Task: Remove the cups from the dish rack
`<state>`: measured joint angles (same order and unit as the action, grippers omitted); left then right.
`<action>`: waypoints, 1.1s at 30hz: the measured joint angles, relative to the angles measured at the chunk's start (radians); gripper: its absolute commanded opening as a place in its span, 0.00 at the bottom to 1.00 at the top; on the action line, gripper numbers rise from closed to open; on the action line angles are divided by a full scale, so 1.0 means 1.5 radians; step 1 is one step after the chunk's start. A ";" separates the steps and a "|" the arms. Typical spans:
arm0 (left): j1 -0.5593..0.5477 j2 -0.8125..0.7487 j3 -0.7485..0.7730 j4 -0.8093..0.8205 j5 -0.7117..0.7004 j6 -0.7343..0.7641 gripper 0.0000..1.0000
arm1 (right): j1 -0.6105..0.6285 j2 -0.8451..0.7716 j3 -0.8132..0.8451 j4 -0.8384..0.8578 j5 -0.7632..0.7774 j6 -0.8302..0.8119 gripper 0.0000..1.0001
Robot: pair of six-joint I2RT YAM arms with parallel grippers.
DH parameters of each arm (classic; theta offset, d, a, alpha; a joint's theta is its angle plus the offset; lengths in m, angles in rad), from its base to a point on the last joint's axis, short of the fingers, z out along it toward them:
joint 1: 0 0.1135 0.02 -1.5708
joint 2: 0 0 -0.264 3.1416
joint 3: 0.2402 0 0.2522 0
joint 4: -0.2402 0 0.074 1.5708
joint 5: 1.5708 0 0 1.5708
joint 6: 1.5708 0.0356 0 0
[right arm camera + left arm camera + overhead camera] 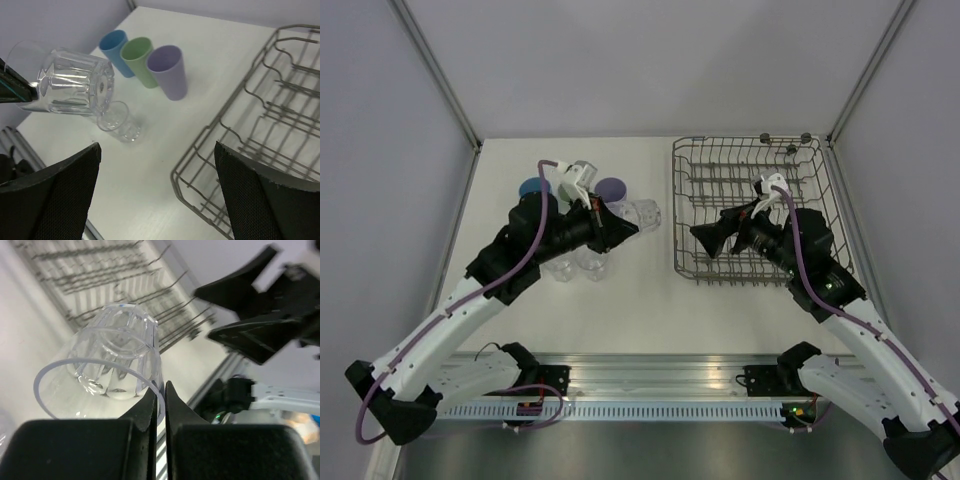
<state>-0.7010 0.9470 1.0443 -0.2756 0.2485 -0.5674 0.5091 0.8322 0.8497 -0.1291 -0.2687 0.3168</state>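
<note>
Rack [748, 210] looks empty. L claw [161, 390] grips tilted glass [117, 360] by rim, not yet on counter [650, 290]. R claw [705, 238] open.

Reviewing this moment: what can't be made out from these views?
Green cup: top view, hidden under the left arm.
Standing clear glasses: top view, count unclear beneath that arm.
Dish rack: top view, right arm covers its middle; right wrist view cuts it off, so leftover cups can't be ruled out.
</note>
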 measured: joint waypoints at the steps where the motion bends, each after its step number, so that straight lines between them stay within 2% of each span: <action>1: 0.000 0.024 0.031 -0.039 -0.014 0.017 0.02 | 0.000 -0.009 0.006 -0.028 0.027 -0.019 0.98; 7: -0.002 0.210 0.181 -0.263 -0.099 0.093 0.05 | 0.000 -0.031 0.028 -0.150 0.126 -0.086 0.98; 14: -0.019 0.355 0.279 -0.440 -0.179 0.140 0.06 | 0.000 -0.037 0.029 -0.205 0.155 -0.113 0.98; 25: -0.066 0.526 0.458 -0.581 -0.233 0.203 0.05 | 0.000 -0.038 0.035 -0.241 0.160 -0.127 0.98; 33: -0.096 0.595 0.474 -0.610 -0.245 0.223 0.03 | 0.000 -0.062 0.035 -0.245 0.159 -0.130 0.98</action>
<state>-0.8452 1.8393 1.7554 -1.1912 -0.1192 -0.2337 0.5087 0.7395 0.9024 -0.4969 -0.0299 0.1211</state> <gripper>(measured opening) 0.059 0.978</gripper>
